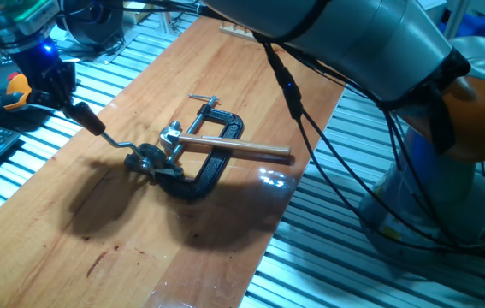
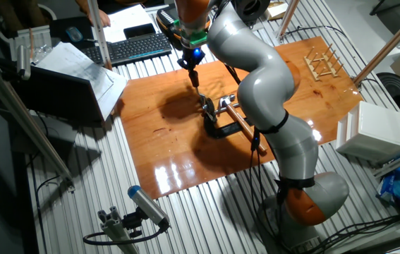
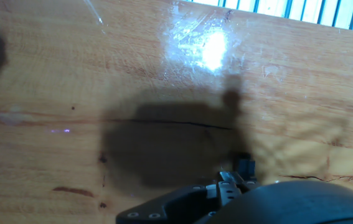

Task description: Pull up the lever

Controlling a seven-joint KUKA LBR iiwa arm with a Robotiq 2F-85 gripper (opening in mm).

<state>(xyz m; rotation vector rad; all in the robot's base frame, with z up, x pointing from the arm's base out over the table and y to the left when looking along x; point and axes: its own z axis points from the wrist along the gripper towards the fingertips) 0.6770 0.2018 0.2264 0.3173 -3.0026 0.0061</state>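
Note:
The lever (image 1: 118,141) is a thin bent silver arm rising from the silver mechanism (image 1: 150,157) to a dark reddish-brown knob (image 1: 86,118) held off the wooden board. My gripper (image 1: 68,102) stands over the knob's upper end with its dark fingers closed around it. In the other fixed view the gripper (image 2: 193,70) is just above the knob (image 2: 195,79), near the board's far edge. The hand view shows only the board, a shadow and my gripper (image 3: 233,179) at the bottom; the knob is not clear there.
A black C-clamp (image 1: 218,162) lies on the board beside the mechanism, with its T-bar screw (image 1: 204,100) behind. A long brown rod (image 1: 238,148) points right. A keyboard (image 2: 136,46), a wooden rack (image 2: 323,63) and a white box (image 2: 372,130) stand around the board.

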